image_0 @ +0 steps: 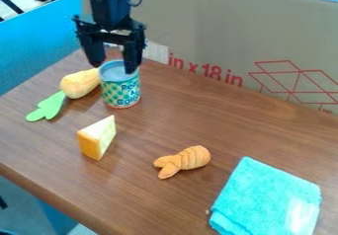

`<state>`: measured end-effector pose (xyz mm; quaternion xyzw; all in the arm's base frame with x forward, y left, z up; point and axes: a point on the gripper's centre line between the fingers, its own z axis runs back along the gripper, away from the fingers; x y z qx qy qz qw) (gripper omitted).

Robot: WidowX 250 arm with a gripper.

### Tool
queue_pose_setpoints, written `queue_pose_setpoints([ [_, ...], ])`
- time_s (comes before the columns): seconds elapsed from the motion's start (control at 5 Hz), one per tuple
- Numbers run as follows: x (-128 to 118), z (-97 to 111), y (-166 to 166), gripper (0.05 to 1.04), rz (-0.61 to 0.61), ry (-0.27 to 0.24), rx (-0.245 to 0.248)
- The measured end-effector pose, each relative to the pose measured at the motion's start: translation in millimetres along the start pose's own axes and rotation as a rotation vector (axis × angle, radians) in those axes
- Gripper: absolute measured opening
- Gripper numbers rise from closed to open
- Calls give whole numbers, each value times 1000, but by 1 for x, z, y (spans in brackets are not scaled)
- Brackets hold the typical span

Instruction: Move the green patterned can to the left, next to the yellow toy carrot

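End effector (115, 69) hangs at the can (121, 90) — fingers apart, roughly spanning its rim — and that flat base keeps it upright, beside a yellow toy vegetable (80, 84).

Toy shrimp (188, 159) btwn cheese (96, 139) & cloth (264, 199); can (121, 95) behind.

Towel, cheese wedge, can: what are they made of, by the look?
Towel: probably terry cloth or microfibre, matte; fuzzy nap and soft folded edge.
Cheese wedge: maybe painted wood or foam, low sheen; crisp edges, smooth flat faces, look leaves it open.
Can: likely metal or cardboard with a printed wrap; rigid cylinder, patterned side.
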<state>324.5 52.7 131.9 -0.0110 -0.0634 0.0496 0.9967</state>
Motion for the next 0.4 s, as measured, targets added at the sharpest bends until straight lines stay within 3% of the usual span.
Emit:
queue_pose_setpoints([
  [0.2, -2, -5, -46, 1001, -154, 40, -1],
  [0.4, -7, -14, -87, 1001, -272, 71, 51],
])
